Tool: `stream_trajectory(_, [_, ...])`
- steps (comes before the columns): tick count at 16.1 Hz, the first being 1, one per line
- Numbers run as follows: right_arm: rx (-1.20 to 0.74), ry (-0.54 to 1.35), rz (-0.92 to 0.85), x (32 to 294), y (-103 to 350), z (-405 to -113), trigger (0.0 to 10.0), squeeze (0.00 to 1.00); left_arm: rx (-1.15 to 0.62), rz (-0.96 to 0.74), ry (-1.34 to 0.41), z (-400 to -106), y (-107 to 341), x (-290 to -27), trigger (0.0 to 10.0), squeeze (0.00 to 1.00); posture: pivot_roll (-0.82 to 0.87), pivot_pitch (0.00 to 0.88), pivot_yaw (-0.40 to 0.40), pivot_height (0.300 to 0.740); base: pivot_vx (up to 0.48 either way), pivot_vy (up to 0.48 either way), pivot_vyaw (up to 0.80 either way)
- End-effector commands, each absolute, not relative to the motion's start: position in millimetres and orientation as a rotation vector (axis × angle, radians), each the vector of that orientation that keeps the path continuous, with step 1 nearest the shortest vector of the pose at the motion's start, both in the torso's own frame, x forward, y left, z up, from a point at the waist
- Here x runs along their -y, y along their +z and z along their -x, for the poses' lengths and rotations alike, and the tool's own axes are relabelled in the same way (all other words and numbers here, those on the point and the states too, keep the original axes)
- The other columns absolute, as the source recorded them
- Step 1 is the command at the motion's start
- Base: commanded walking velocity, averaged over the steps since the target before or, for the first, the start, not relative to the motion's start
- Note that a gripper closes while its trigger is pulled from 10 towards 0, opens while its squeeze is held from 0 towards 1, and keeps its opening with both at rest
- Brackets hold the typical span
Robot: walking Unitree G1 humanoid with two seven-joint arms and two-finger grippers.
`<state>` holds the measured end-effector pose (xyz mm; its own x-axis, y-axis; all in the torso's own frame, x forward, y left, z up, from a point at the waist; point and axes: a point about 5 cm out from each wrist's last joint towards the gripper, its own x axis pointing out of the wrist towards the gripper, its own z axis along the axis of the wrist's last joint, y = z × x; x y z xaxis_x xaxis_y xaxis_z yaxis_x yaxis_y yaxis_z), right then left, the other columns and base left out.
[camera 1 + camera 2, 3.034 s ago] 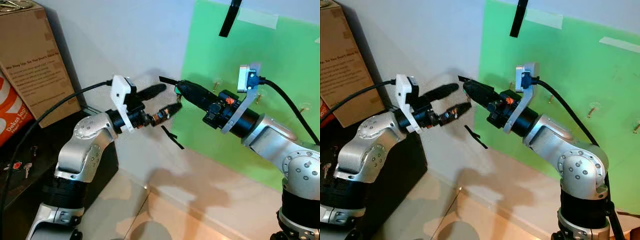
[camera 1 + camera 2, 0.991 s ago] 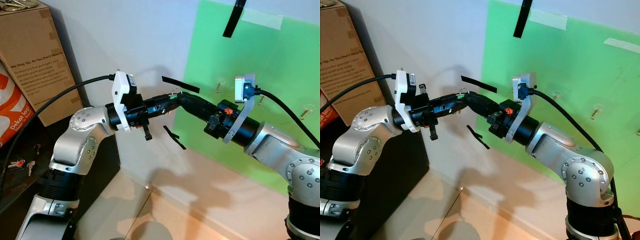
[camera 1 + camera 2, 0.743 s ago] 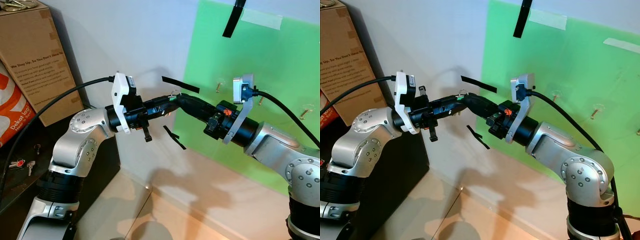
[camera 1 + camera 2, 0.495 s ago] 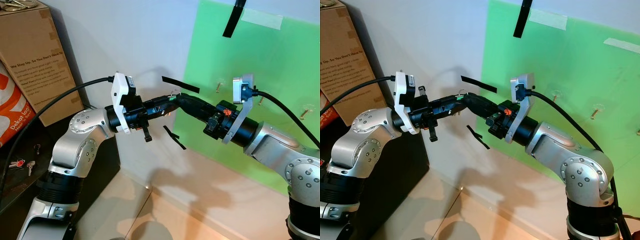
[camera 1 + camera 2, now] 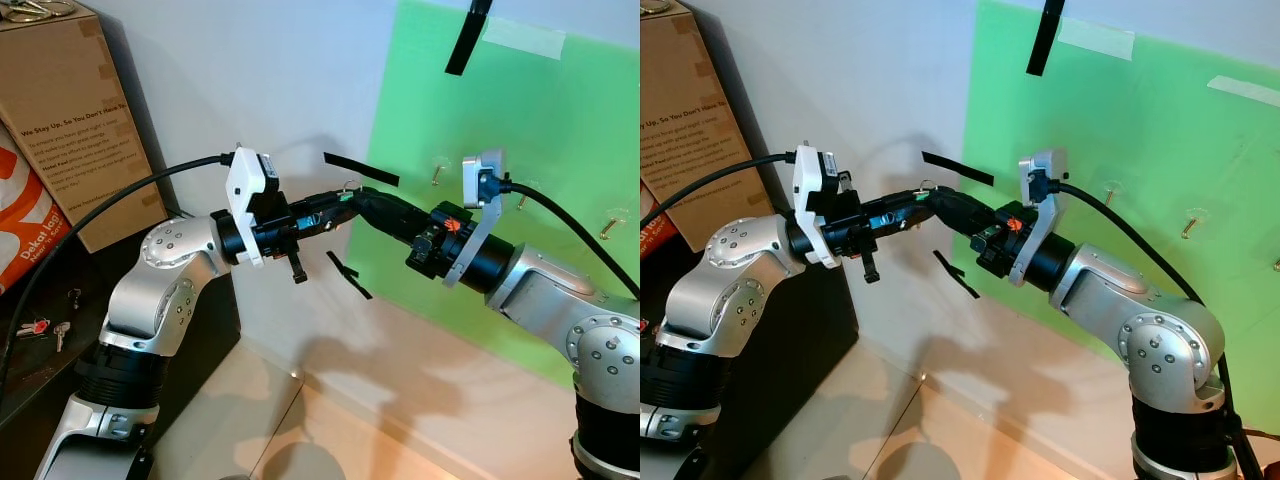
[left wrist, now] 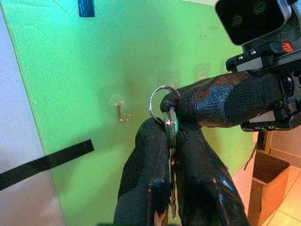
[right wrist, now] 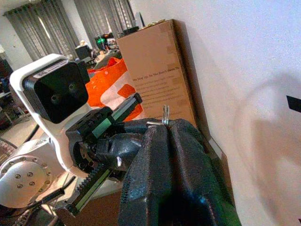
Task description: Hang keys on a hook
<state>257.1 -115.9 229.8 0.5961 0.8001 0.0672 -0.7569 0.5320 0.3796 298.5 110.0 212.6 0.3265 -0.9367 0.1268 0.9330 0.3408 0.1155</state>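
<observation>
Just beside the green board (image 5: 560, 200), the left gripper (image 6: 170, 141) pinches the keys (image 6: 171, 129) flat between pressed fingers (ring upward); the right gripper (image 7: 165, 129) clamps the same key ring (image 6: 159, 96), short of the hook (image 6: 121, 111).

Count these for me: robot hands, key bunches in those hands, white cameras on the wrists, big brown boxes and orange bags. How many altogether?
Robot hands: 2 (left hand, right hand)
Key bunch in the hands: 1
White wrist cameras: 2 (left camera, right camera)
Big brown box: 1
Orange bag: 1
Total: 7
</observation>
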Motion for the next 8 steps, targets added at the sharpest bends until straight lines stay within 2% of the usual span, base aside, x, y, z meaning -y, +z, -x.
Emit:
stream_trajectory(1, [-0.146, 0.911, -0.395, 116.2, 224.4, -258.4, 10.0, 0.00, 0.209, -0.029, -1.253, -296.8, 222.0, -106.2, 10.0, 1.00, -0.08, 0.000, -0.024, 0.740, 0.000, 0.000, 0.00])
stream_trajectory(8, [-0.133, 0.878, -0.402, 118.2, 224.6, -261.8, 10.0, 0.00, 0.197, -0.025, -1.252, -296.7, 220.4, -109.5, 10.0, 1.00, -0.08, 0.000, -0.014, 0.740, 0.000, 0.000, 0.00])
